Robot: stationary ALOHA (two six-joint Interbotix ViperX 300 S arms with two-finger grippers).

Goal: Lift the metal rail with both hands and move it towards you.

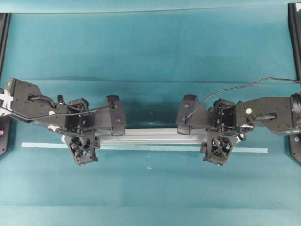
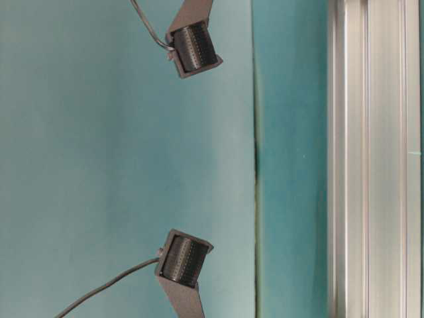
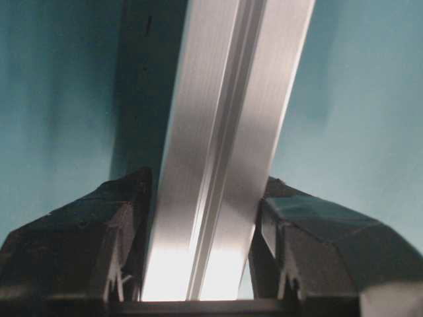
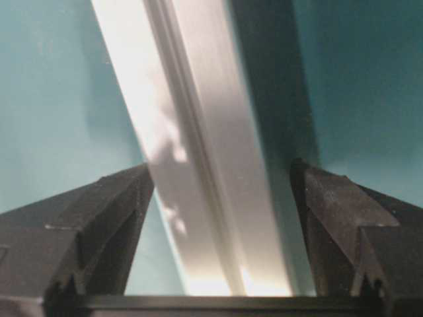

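**Rail set down near you; right side letting go**

Your metal rail (image 1: 150, 136) lies across the table (image 1: 150, 47), just beyond the pale-blue tape strip (image 1: 249, 150), so the move looks done. The left gripper (image 3: 201, 218) clamps it, fingers (image 3: 125, 218) pressed to both sides. The right gripper (image 4: 221, 218) stands open, gaps beside the rail. What's left: free the left end and pull away.

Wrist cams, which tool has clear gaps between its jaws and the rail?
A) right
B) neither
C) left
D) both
A: in the right wrist view the right tool stands open, with teal table showing between each finger and the rail; in the left wrist view the left tool has its fingers pressed against the rail's sides.
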